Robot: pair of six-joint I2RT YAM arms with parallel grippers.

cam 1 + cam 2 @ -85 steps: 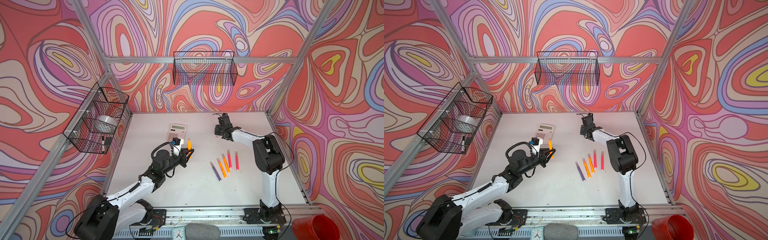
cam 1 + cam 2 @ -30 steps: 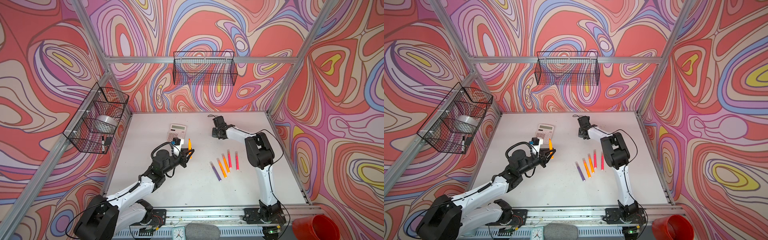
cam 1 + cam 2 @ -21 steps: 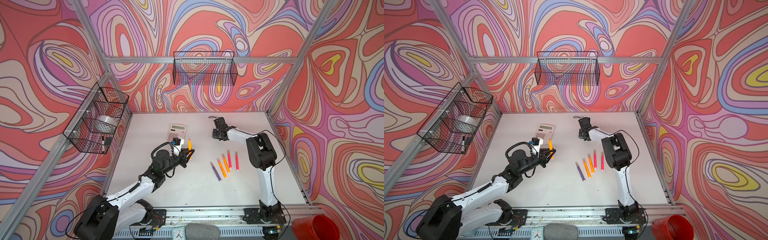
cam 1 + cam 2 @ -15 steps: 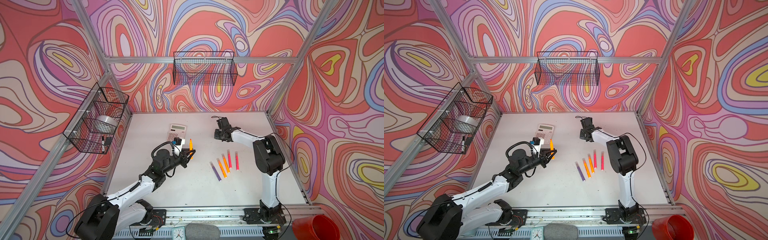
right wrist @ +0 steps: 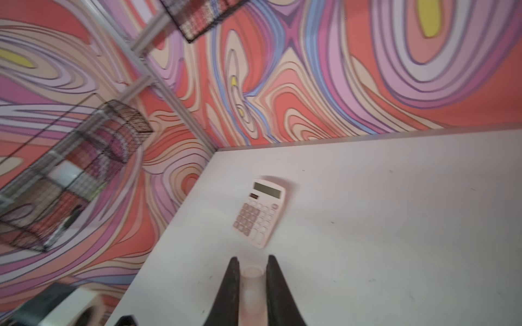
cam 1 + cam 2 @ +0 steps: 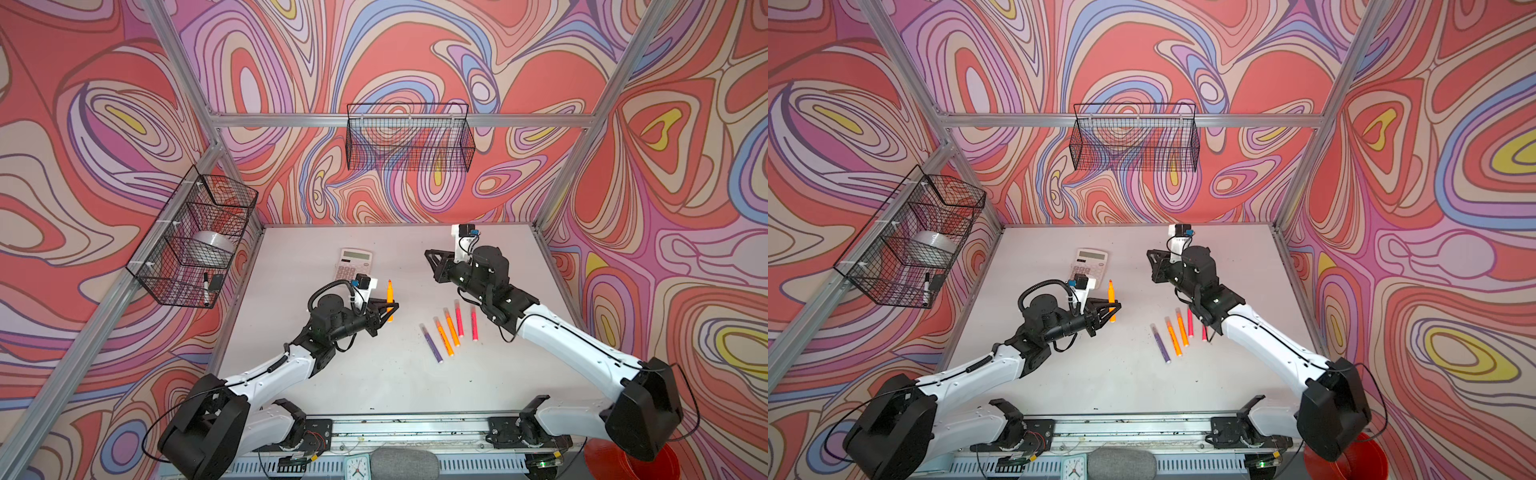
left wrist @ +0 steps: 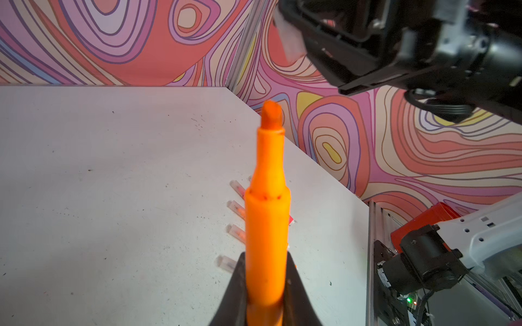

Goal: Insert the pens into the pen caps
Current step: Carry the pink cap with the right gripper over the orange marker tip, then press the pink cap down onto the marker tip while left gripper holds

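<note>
My left gripper [image 6: 390, 310] [image 6: 1113, 309] is shut on an orange pen [image 6: 390, 296] [image 6: 1111, 296], held upright above the table with its bare tip up; the left wrist view shows the pen [image 7: 267, 214] between the jaws [image 7: 265, 282]. My right gripper [image 6: 430, 254] [image 6: 1151, 254] hovers to the right of it, pointing left, shut on a pale pen cap [image 5: 252, 285] whose open end faces outward. Several other pens lie side by side on the table: purple [image 6: 432, 345], two orange [image 6: 443, 337], two pink [image 6: 473, 324], with pale caps [image 7: 236, 209] on their ends.
A pink calculator [image 6: 353, 264] [image 5: 260, 214] lies at the back, left of centre. A wire basket [image 6: 195, 245] on the left wall holds a tape roll and a marker. Another basket [image 6: 409, 139] hangs on the back wall. A red bin [image 6: 631, 461] stands at the front right.
The right arm has stretched out low, its elbow swung to the front right, and its gripper has risen off the table with the cap. The left gripper and pen shifted slightly right.
</note>
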